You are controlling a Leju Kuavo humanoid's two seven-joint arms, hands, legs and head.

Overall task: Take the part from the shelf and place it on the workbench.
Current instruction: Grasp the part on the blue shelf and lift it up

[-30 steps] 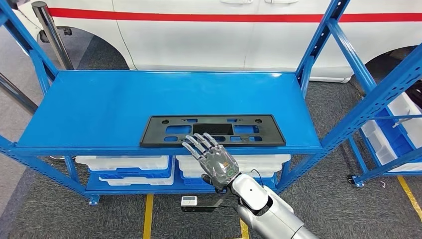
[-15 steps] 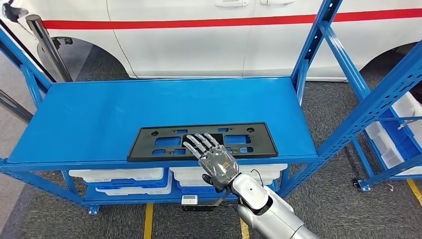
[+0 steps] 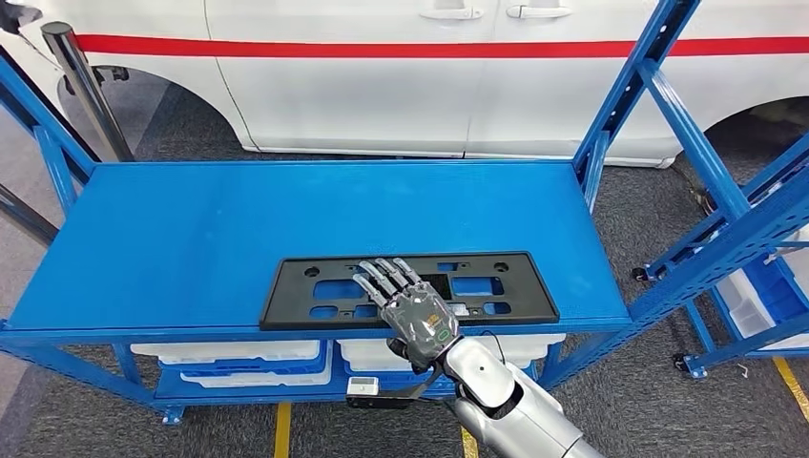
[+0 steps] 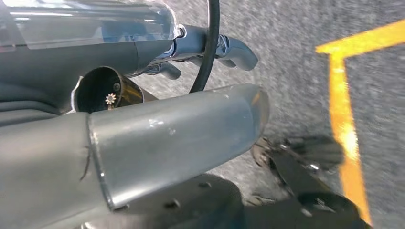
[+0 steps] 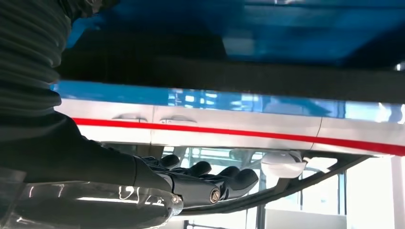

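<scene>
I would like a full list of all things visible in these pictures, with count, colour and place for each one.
black plastic part: one, black, flat frame with cut-outs, lying at the front edge of the top shelf board.
shelf rack: one, blue, straight ahead; its top board carries the part.
storage bins: several, white, on the lower level under the top board.
second rack: one, blue, at the right side, holding white bins.
vehicle: one, white with a red stripe, behind the rack.
floor lines: yellow, on the grey floor.
small device: one, white and black, low near the rack's front.
right hand: one, grey with dark fingers, stretched flat over the part's middle.
left hand: one, dark, hanging above the floor.
</scene>
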